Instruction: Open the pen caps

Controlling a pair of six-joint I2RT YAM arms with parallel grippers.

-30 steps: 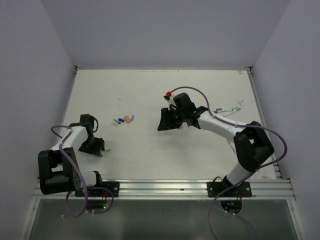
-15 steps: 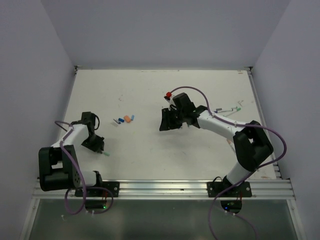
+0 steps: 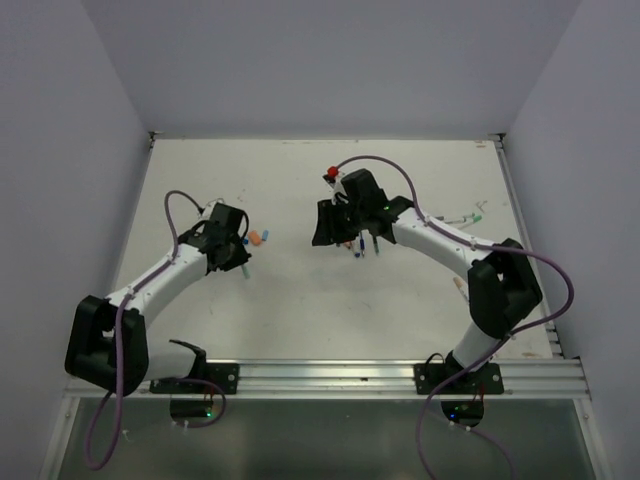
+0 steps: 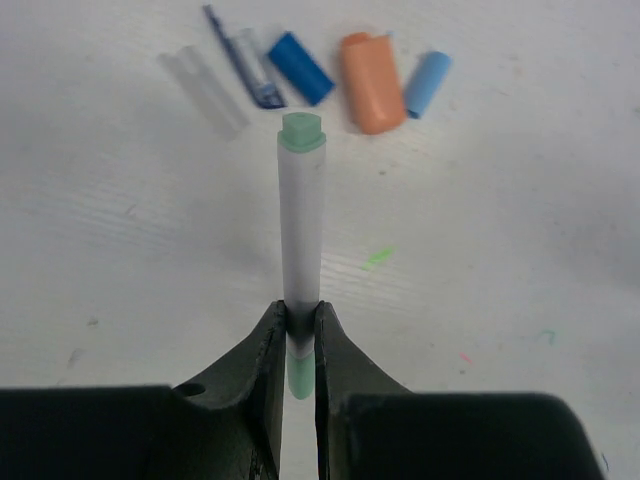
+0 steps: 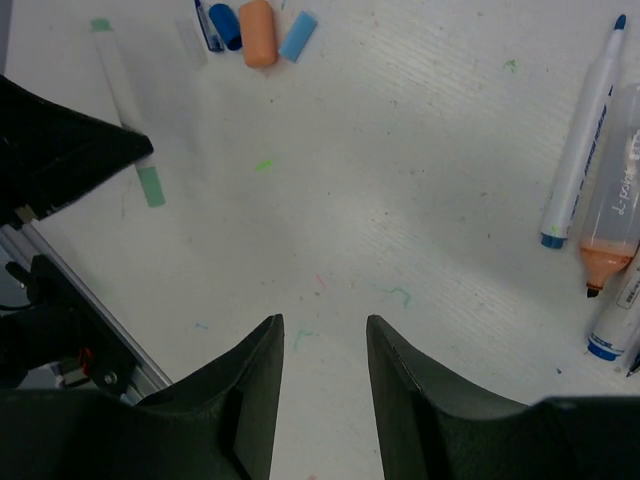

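Arms: two, the left arm (image 3: 160, 275) and the right arm (image 3: 440, 240).
End effectors: two, the left end effector (image 4: 298, 330) and the right end effector (image 5: 322, 350).
Bench: one bench (image 3: 300, 180).
Pens seen well: four. They are one green-ended pen (image 4: 300, 220), one blue-tipped pen (image 5: 582, 150), one orange-tipped pen (image 5: 612, 225) and one blue-ended pen (image 5: 615, 320) at the picture's edge.
More pens: a small bunch of pens (image 3: 462, 217) far right in the top view, too small to count.
Loose coloured caps: three. They are one dark blue cap (image 4: 300, 68), one orange cap (image 4: 368, 82) and one light blue cap (image 4: 428, 84).
Clear tubes: one clear tube (image 4: 205, 92).
Thin dark blue bits: one thin dark blue bit (image 4: 243, 60).
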